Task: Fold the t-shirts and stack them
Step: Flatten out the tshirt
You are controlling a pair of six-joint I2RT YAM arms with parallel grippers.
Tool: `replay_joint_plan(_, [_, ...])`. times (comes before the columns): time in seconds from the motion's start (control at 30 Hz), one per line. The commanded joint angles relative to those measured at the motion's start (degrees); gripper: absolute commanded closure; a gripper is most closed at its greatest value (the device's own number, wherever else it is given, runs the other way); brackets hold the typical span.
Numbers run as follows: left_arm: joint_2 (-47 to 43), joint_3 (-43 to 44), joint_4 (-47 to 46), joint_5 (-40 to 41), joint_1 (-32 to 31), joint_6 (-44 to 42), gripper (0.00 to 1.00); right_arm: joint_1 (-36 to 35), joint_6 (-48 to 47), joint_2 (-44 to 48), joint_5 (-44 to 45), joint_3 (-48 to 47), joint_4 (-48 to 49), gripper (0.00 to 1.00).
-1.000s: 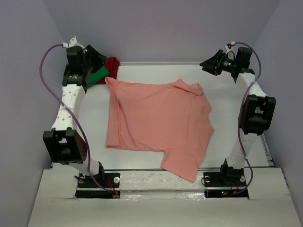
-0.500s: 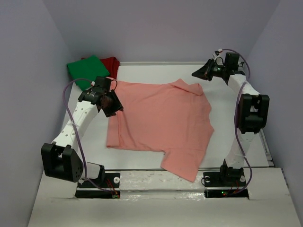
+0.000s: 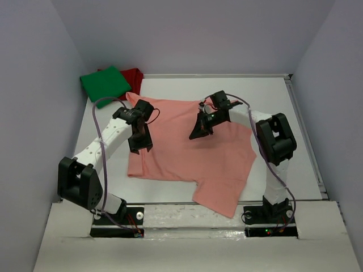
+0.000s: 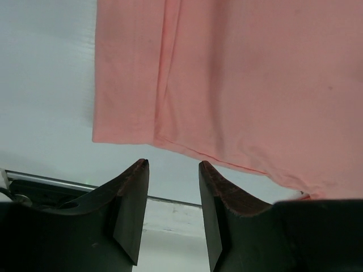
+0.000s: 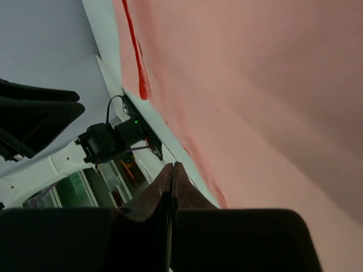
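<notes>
Salmon-pink cotton short-sleeved tee (image 3: 193, 150) lies spread open mid-way on the white table (image 3: 283, 113), one sleeve reaching the near edge. Bright green folded tee (image 3: 105, 82) and dark red tee (image 3: 134, 76) sit touching at the far-left corner. My left claw (image 4: 173, 164) hangs over the pink tee's left side, fingers parted, empty. My right claw (image 5: 172, 165) hangs over its far middle, fingers pressed together, no cloth pinched.

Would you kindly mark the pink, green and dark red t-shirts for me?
pink t-shirt (image 3: 190, 158): top external view, middle of body.
green t-shirt (image 3: 105, 84): top external view, centre of folded cloth.
dark red t-shirt (image 3: 136, 78): top external view, exposed right part.
</notes>
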State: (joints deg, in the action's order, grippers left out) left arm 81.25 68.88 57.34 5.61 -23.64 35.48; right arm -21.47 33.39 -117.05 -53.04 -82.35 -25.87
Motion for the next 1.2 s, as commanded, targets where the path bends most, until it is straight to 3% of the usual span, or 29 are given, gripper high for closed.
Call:
replay_joint_plan(0.0, [0.9, 3.1, 4.1, 5.4, -1.8, -0.7, 0.5, -3.6, -2.6, -0.4, 0.7, -3.5, -5.3, 1.0])
replay_joint_plan(0.43, [5.1, -1.8, 0.9, 7.8, -6.2, -0.3, 0.51, -16.4, -6.4, -11.8, 2.1, -14.9, -16.0, 1.0])
replay_joint_plan(0.83, [6.4, -9.0, -1.8, 6.3, -8.7, 0.3, 0.5, -19.3, -9.9, -15.6, 5.6, -18.6, -22.7, 1.0])
replay_joint_plan(1.17, [7.9, -12.1, -2.6, 10.2, -9.8, 2.6, 0.5, -19.8, -10.1, -18.4, 11.7, -20.8, -27.2, 1.0])
